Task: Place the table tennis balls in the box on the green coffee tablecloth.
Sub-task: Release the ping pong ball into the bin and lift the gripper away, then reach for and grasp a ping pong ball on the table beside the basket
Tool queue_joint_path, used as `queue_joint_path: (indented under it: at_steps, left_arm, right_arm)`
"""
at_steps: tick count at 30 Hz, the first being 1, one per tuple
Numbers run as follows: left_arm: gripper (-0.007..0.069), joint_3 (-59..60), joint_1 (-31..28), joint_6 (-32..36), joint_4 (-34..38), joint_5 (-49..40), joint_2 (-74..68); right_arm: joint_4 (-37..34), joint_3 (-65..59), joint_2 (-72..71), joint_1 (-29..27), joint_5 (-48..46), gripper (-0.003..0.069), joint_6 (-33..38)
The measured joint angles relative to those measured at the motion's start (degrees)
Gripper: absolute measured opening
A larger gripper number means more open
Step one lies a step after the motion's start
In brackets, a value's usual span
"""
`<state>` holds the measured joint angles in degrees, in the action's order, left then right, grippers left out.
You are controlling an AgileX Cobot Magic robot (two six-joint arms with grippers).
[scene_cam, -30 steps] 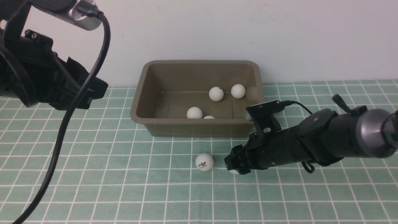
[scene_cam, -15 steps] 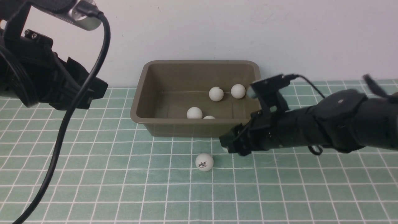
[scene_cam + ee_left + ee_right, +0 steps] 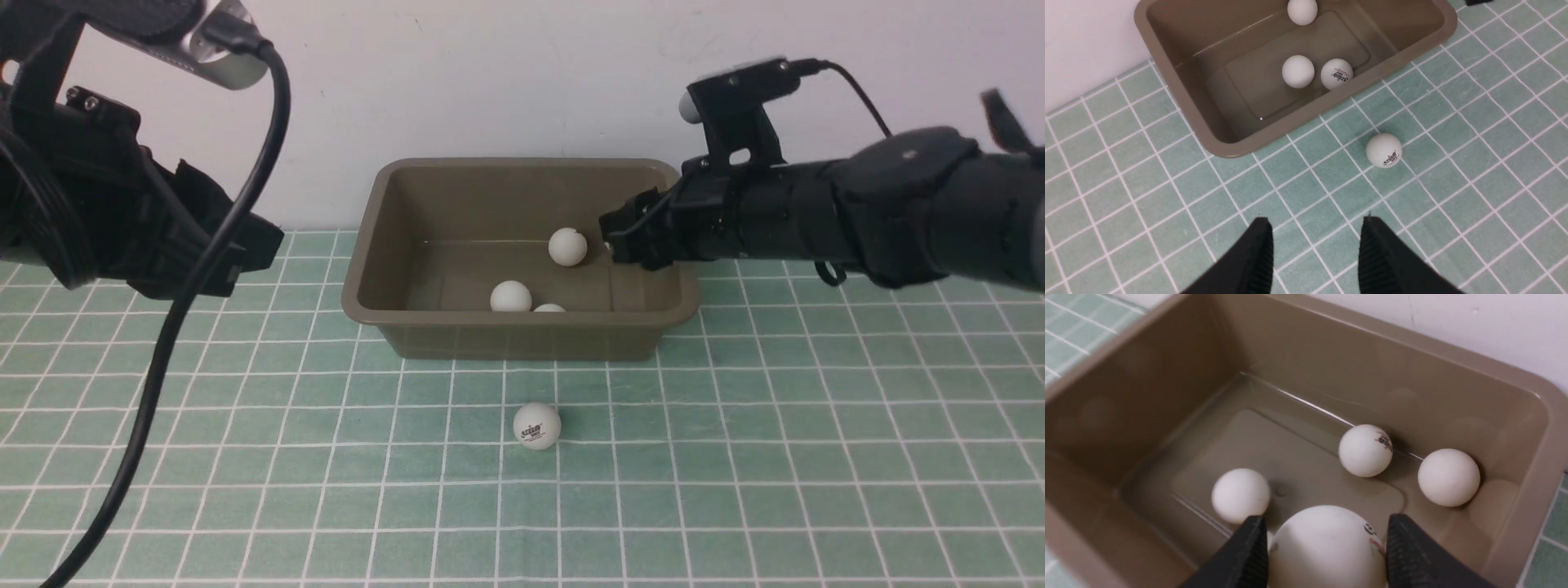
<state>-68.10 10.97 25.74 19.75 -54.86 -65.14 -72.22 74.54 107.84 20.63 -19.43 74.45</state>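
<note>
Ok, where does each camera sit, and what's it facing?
Front: between the arms, facing the wall; sees box, loose table tennis ball, left arm, right arm.
Left wrist: raised, looking down at the tablecloth; open left hand shows.
Right wrist: over the box, looking in; right hand grips second ball.
Shared: front and left wrist both see the loose ball.

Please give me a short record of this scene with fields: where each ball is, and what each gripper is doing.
Box: olive-brown plastic tub on the mint-green checked tablecloth
Balls inside box: four small white table tennis balls
Ball on cloth: one white logo ball, in front of the box
Right gripper: shut on a sixth white ball, above the box
Left gripper: open, empty, above the cloth
</note>
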Motion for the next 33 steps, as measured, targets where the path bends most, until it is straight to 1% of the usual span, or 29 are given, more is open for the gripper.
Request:
queue_joint_path:
  at_steps: [8,10,12,15,18,19,24,27,29,30,33]
  left_arm:
    - [0.0268,0.0,0.0,0.0,0.4,-0.7,0.0]
    - [0.0268,0.0,0.0,0.0,0.8,-0.9,0.0]
    - [0.0268,0.0,0.0,0.0,1.4,-1.5,0.0]
    - [0.0268,0.0,0.0,0.5,3.4,-2.8,0.0]
    - [0.0268,0.0,0.0,3.2,7.7,-4.9,0.0]
    - [0.0268,0.0,0.0,5.1,10.3,-6.0,0.0]
    - [0.0268,0.0,0.0,10.4,15.3,-7.1,-0.2]
    - [0.0268,0.0,0.6,13.5,17.2,-7.2,-2.2]
    - [0.0268,0.0,2.2,14.0,17.4,-7.2,-5.7]
    - [0.0268,0.0,2.2,14.1,17.4,-7.2,-5.7]
    - [0.0268,0.0,5.3,14.2,17.3,-6.8,-11.4]
  right_arm:
    - [0.0,3.1,4.7,-0.8,-2.1,0.0340,2.2]
    - [-0.2,3.2,5.1,-0.8,-2.2,0.0357,2.4]
    - [-0.3,3.2,5.1,-0.8,-2.1,0.0389,2.9]
    - [-0.6,3.5,5.0,-0.8,-1.1,0.0465,4.7]
    - [-0.8,3.9,3.6,-0.8,0.8,0.0518,7.6]
    - [-0.8,3.9,2.3,-0.8,1.1,0.0525,8.3]
    - [-0.4,3.9,-3.3,-0.9,1.4,0.0531,9.1]
    - [1.2,3.9,-8.5,-0.9,0.6,0.0531,9.1]
    - [4.0,3.9,-13.3,-1.0,-1.9,0.0531,8.8]
    - [4.2,3.9,-14.0,-1.0,-2.2,0.0531,8.6]
    - [6.9,3.9,-18.4,-1.0,-4.6,0.0531,6.5]
